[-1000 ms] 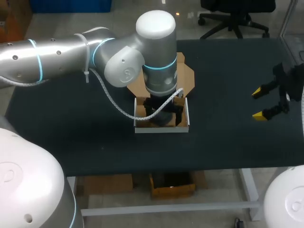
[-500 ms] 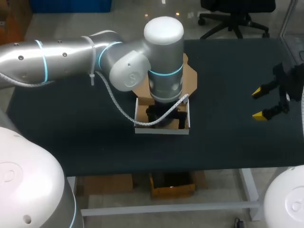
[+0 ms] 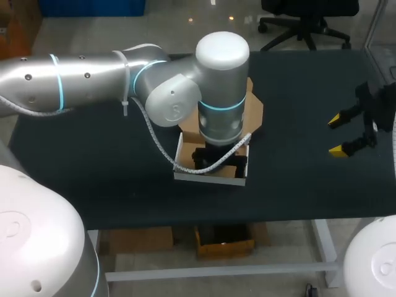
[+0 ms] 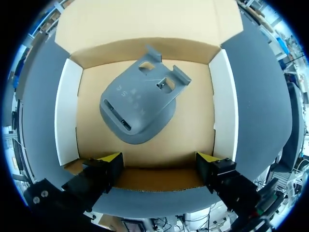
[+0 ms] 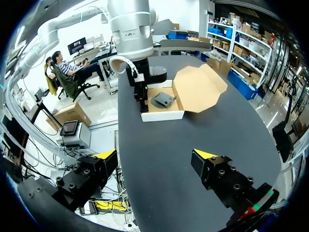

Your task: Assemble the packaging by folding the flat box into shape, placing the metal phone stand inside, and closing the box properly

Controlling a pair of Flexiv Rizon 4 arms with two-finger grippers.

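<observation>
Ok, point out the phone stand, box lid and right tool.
phone stand (image 4: 139, 108), left wrist view, grey top face.
box lid (image 5: 198, 87), right wrist view, flap's middle.
right tool (image 3: 336, 135), head view, between its tips.

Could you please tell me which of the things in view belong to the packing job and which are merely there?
Job in hand:
- cardboard box, folded up, its lid open
- grey metal phone stand, lying inside the box
- left gripper, open over the box

Not in use:
- right gripper, open, holding nothing, off to the side
- black table
</observation>
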